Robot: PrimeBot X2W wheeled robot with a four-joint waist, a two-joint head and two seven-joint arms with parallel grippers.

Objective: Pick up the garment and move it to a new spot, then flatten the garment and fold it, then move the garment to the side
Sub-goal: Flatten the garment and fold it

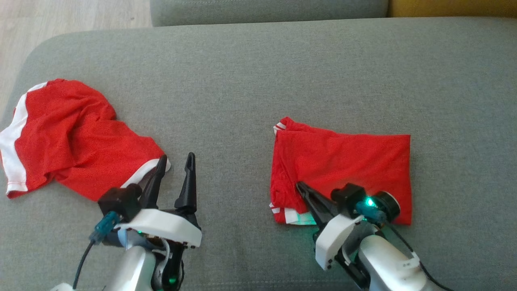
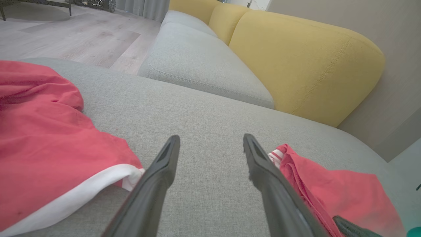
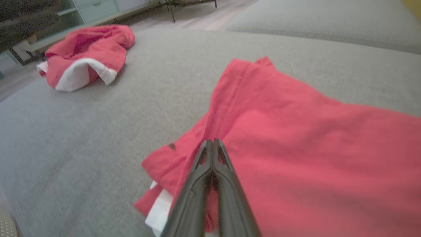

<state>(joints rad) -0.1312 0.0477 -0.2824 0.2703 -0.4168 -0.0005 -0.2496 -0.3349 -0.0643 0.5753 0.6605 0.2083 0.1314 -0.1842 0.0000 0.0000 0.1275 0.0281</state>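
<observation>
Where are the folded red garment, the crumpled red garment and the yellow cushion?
folded red garment [image 1: 347, 161], head view, middle of its top layer.
crumpled red garment [image 1: 68, 133], head view, its red middle.
yellow cushion [image 2: 306, 62], left wrist view, its front face.

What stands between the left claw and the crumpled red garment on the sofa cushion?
Nothing visible does. The open left claw hangs right beside the crumpled red garment, with one finger at its white hem. Bare grey sofa cushion lies between its fingers.
</observation>
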